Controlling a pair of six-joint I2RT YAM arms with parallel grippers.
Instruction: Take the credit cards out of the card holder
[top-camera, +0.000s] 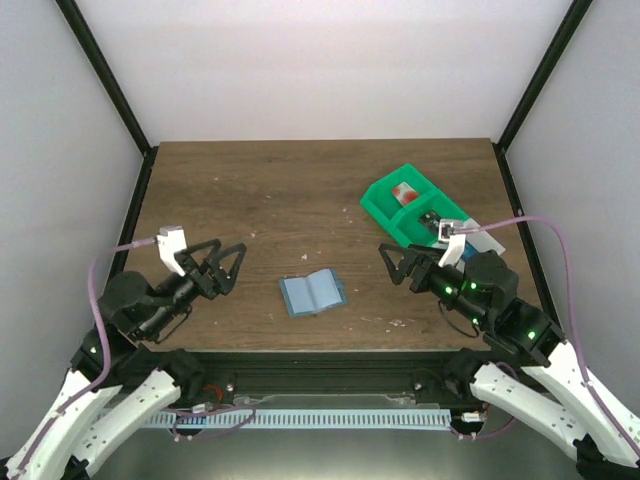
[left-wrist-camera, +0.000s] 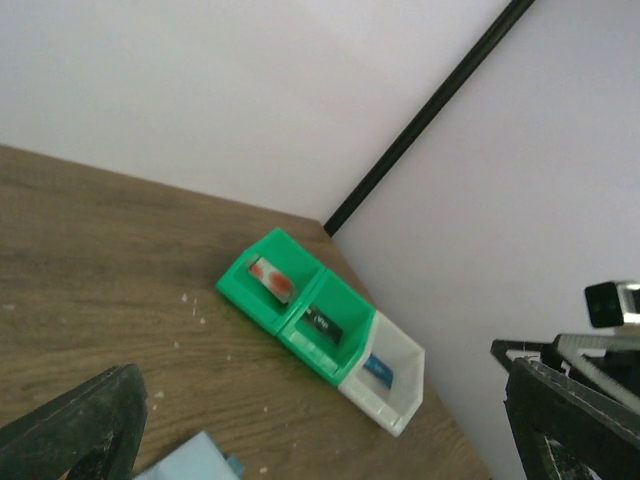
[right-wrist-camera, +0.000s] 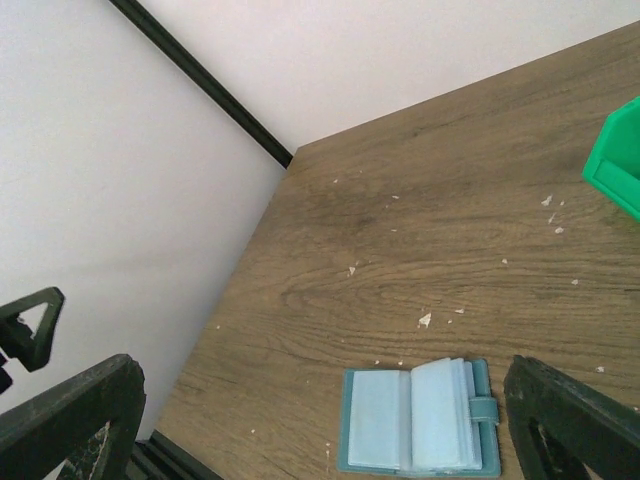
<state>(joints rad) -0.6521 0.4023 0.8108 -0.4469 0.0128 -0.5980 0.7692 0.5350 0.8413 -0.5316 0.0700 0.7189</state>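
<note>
While both arms are held high over the tabletop's (top-camera: 250, 190) near edge in the top view, the left gripper (top-camera: 236, 268) and right gripper (top-camera: 390, 265) gape wide, holding nothing, on either side of the card holder (top-camera: 313, 292), which lies open near that edge's middle. The left wrist shows a reddish card (left-wrist-camera: 272, 280) in the bins' (left-wrist-camera: 300, 325) end green compartment, towards the far right corner. The right wrist shows the holder flat on the wood, apart from both fingers (right-wrist-camera: 70, 420).

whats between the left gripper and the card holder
Nothing: in the top view, only bare table separates the open left gripper from the card holder, which lies spread open.
</note>
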